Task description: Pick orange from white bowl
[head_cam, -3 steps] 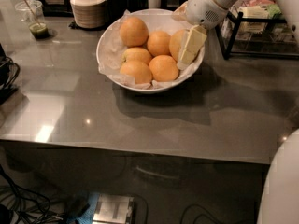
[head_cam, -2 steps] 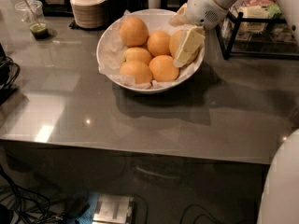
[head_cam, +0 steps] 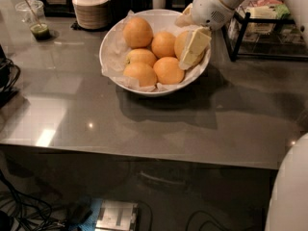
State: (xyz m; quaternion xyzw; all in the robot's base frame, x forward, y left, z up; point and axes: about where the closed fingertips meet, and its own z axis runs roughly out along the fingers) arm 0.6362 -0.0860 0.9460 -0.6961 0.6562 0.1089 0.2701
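Positioned at the right inner side of the white bowl point(head_cam: 111, 42), in the upper middle of the frame, the pincer point(head_cam: 191, 52) is seen as a cream-coloured wedge hanging from the white arm point(head_cam: 219, 4) that enters from the upper right corner. It is laid against the orange point(head_cam: 180, 40), whose right half is hidden by it; the pincer's fingers are not closed together, but whether they are clamped on the fruit cannot be told. The orange is placed at the right of the bowl, on the crinkled white paper point(head_cam: 115, 57) with which the bowl is lined. Five other oranges point(head_cam: 163, 44) are heaped to its left and below it, touching one another. The bowl is set on a grey table point(head_cam: 144, 124). A stack of beige bowls point(head_cam: 90, 8) is seen at the upper left, just beyond the white bowl, and a clear cup point(head_cam: 34, 19) with green contents further left. A black wire rack point(head_cam: 269, 32) is found at the upper right edge.
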